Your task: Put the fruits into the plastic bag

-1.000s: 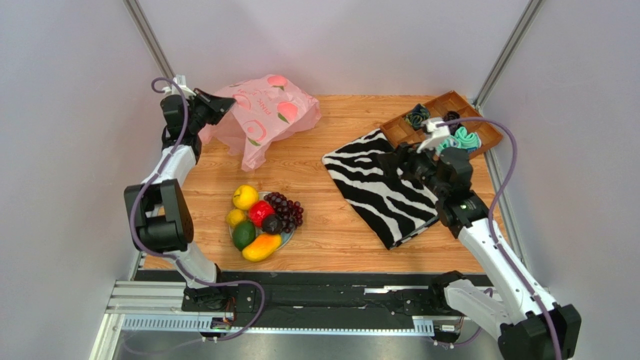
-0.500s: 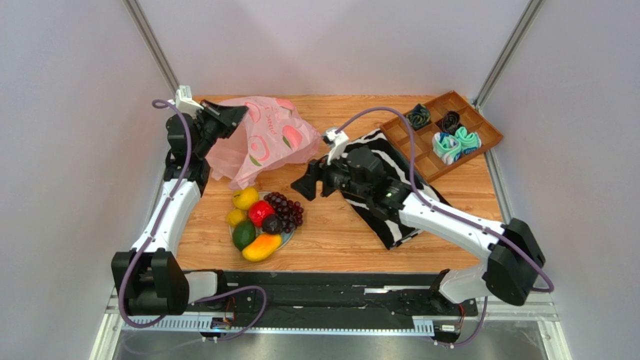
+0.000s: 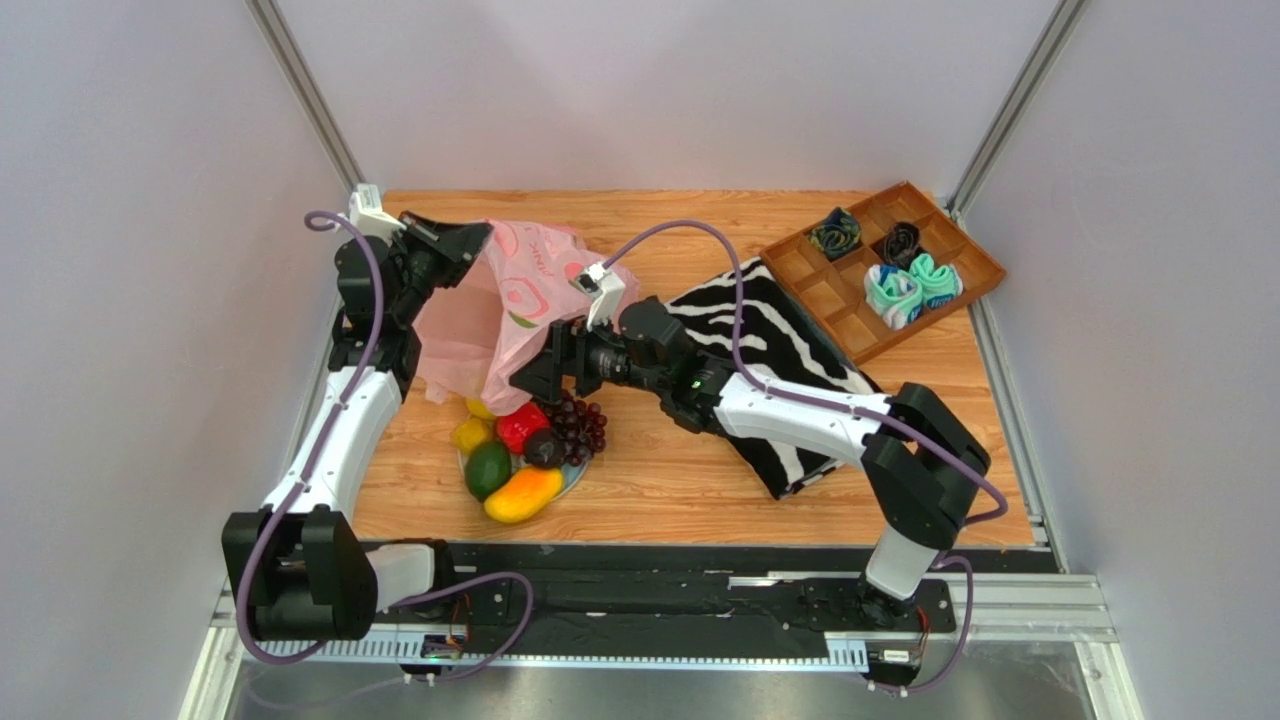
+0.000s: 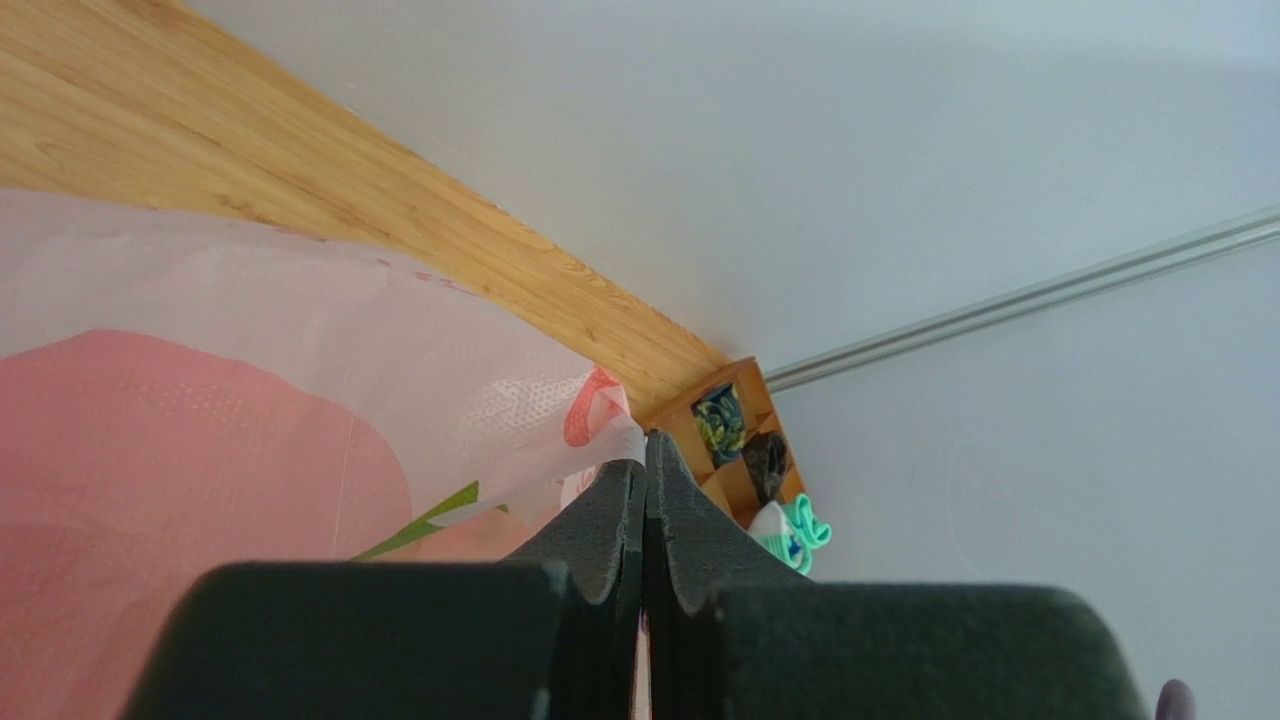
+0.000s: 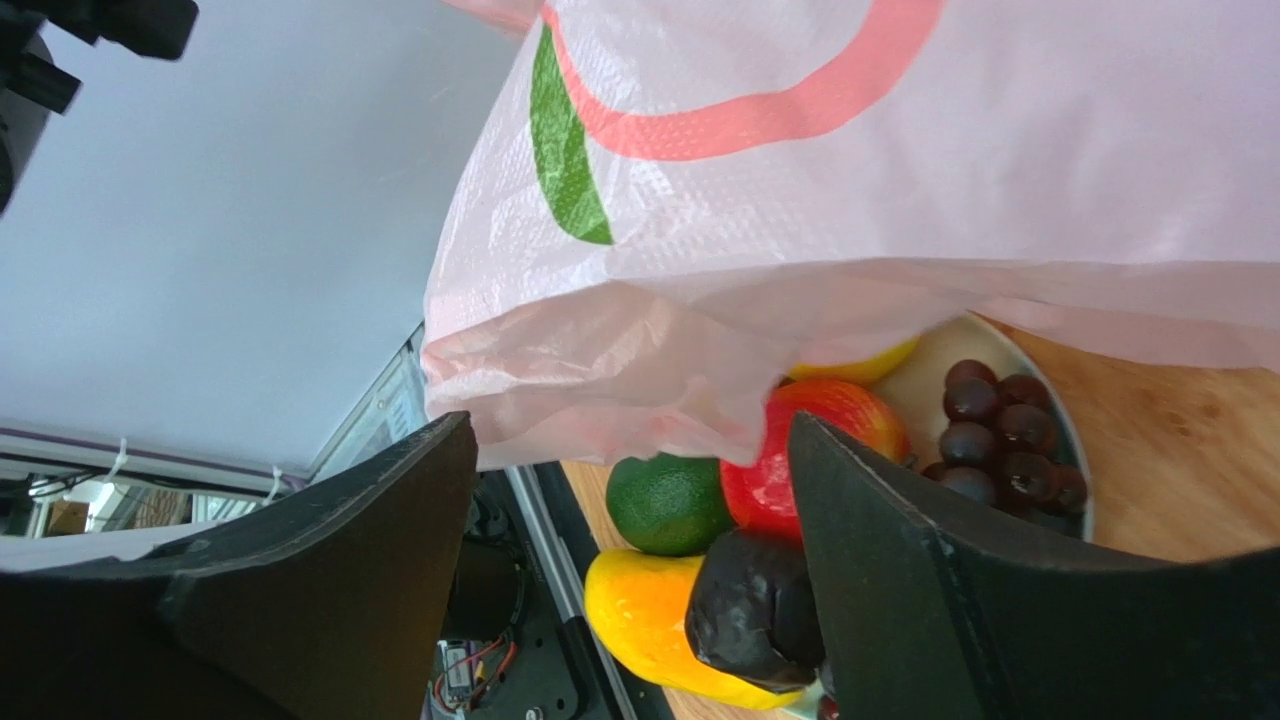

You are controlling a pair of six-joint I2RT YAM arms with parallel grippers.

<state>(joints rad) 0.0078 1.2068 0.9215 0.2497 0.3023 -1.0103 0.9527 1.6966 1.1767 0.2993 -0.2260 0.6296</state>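
The pink plastic bag [image 3: 504, 300] hangs from my left gripper [image 3: 455, 240], which is shut on its top edge; the pinched edge shows in the left wrist view [image 4: 601, 435]. The bag droops over the fruits on a plate [image 3: 579, 477]: a lemon [image 3: 472, 434], red fruit [image 3: 522, 426], green fruit [image 3: 486, 470], mango [image 3: 523, 492], grapes [image 3: 579, 420] and a dark fruit [image 3: 544, 449]. The second lemon is mostly hidden by the bag. My right gripper [image 3: 546, 365] is open at the bag's lower edge [image 5: 601, 375], with that edge between its jaws and the fruits just beyond.
A zebra-striped cloth [image 3: 781, 375] lies under my right arm. A wooden compartment tray [image 3: 842, 293] with rolled cloth bundles [image 3: 902, 285] stands at the back right. The frame rail runs along the near edge.
My right arm has swung left from the zebra cloth to the bag's lower edge. My left gripper has carried the bag nearer, so it now hangs over the fruits.
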